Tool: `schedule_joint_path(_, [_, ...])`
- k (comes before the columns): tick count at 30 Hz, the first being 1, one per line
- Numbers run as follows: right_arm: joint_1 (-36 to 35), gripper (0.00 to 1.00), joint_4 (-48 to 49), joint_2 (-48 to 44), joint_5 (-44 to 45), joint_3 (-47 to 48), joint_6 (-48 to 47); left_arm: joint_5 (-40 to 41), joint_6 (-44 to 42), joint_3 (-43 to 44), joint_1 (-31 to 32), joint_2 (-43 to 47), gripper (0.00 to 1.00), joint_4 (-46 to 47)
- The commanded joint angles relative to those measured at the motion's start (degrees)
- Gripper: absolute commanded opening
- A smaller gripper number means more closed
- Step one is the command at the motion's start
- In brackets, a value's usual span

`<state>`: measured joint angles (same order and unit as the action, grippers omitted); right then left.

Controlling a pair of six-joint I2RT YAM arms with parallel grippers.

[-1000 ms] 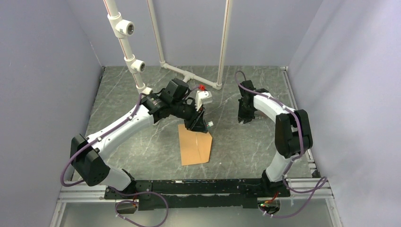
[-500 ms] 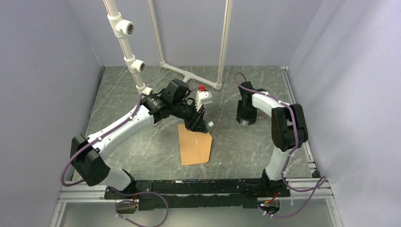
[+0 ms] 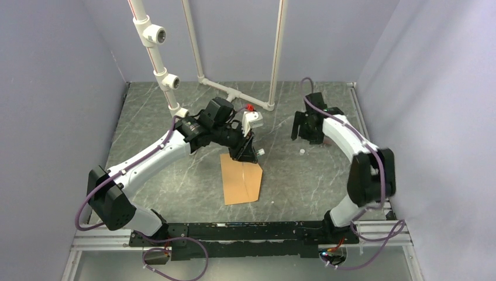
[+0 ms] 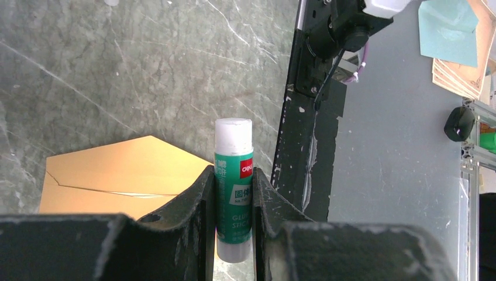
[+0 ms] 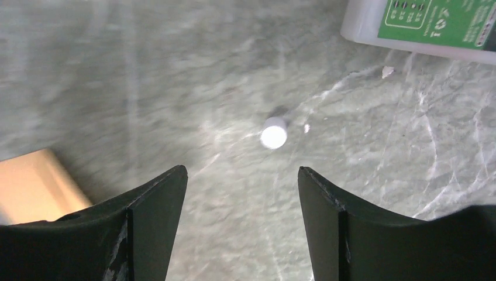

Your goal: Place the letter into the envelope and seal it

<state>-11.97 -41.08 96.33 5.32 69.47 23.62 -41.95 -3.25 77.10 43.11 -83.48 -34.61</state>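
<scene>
The kraft-brown envelope (image 3: 241,180) lies flat on the table's middle, its pointed flap toward the right; it also shows under the left wrist (image 4: 117,170) and at the right wrist view's left edge (image 5: 32,184). The letter is hidden from every view. My left gripper (image 3: 248,153) hovers over the envelope's far end, shut on an uncapped green-and-white glue stick (image 4: 234,175). My right gripper (image 3: 305,132) hangs to the right of the envelope, open and empty (image 5: 241,170). A small white cap (image 5: 274,132) lies on the table below it (image 3: 302,151).
White pipes (image 3: 234,93) run along the table's back and up the rear wall, with a small red piece (image 3: 250,108) beside them. A white box with a green label (image 5: 421,23) shows at the right wrist view's top right. Grey walls enclose three sides.
My right gripper has opened and risen, leaving the small white cap on the table. The left arm and glue stick have not moved.
</scene>
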Motion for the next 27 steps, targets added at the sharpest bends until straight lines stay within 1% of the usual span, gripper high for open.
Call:
schedule_joint_path(1, [0.1,0.73,3.0,-13.8,-9.6,0.4,0.2,2.8,5.3,1.2,0.3,2.2,0.03,6.2])
schedule_joint_path(4, [0.1,0.74,9.5,-21.8,-20.6,-3.6,2.4,5.3,12.4,0.0,0.3,2.8,0.02,13.5])
schedule_joint_path(6, [-0.2,0.74,17.3,-27.8,-28.0,-7.8,6.2,7.0,18.8,-0.3,0.4,2.4,0.02,19.2])
schedule_joint_path(7, [-0.4,0.74,21.5,-30.9,-30.8,-10.1,8.5,7.9,21.3,0.1,0.4,1.9,0.03,21.7])
schedule_joint_path(9, [-1.2,0.75,30.3,-37.2,-32.5,-15.0,12.4,10.5,24.9,2.2,0.6,0.3,0.02,24.9])
schedule_joint_path(12, [-2.2,0.75,38.2,-44.7,-29.0,-21.0,14.9,17.2,30.8,6.2,0.6,-2.4,0.02,26.6])
schedule_joint_path(14, [-2.5,0.75,40.3,-48.4,-27.4,-23.3,14.8,21.5,34.9,8.2,0.7,-3.8,0.02,27.3])
schedule_joint_path(15, [-2.7,0.74,40.8,-49.3,-28.1,-24.0,14.6,23.1,36.7,8.9,0.6,-4.4,0.02,27.5])
schedule_joint_path(17, [-3.8,0.73,42.4,-49.7,-29.8,-24.2,14.3,26.9,40.5,10.1,0.7,-5.3,0.02,27.8])
schedule_joint_path(19, [-6.1,0.72,41.8,-49.7,-28.6,-23.4,13.3,29.9,43.9,11.2,0.7,-6.3,0.02,27.8])
schedule_joint_path(24, [-14.2,0.72,41.4,-48.2,-19.7,-20.0,9.7,32.7,49.8,12.9,0.7,-7.6,0.02,27.6])
schedule_joint_path(27, [-17.2,0.73,42.0,-45.9,-14.8,-18.1,8.9,33.4,52.1,12.4,0.7,-7.6,0.02,28.8])
